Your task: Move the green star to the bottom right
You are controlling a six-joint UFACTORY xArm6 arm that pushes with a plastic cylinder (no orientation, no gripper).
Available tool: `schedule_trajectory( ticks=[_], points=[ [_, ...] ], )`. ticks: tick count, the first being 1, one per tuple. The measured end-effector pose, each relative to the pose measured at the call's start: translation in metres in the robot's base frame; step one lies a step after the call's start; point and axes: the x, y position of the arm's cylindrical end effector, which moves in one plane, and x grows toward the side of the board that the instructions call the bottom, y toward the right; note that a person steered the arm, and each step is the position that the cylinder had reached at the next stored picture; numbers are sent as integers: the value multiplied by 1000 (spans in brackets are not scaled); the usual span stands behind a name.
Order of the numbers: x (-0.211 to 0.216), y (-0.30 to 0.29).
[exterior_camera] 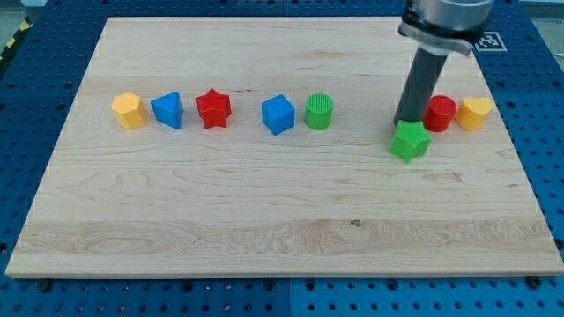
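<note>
Green star (411, 141) taken as landmark. My tip (407, 121) set touching its top edge. Red cylinder (440, 114) just beside, upper right. No jaws fitted: bare rod.

A pale wooden tabletop (264, 220) with visible grain fills the view, lying on a blue perforated metal base (26, 132). Yellow-black hazard tape (11, 44) runs along the top-left corner. Lighting is even.

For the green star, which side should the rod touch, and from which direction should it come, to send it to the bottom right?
No gripping is possible; the rod only pushes. I would press my tip on the green star at its upper-left edge, coming from the view's top left. My tip is already just above the star, about touching it. The red cylinder and yellow heart sit above the likely path.
</note>
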Motion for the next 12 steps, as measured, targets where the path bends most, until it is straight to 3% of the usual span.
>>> schedule_trajectory(
  ticks=[2,4,6,10,12],
  points=[
    [68,0],
    [88,-54],
    [129,-56],
    [116,-55],
    [117,-2]
  ],
)
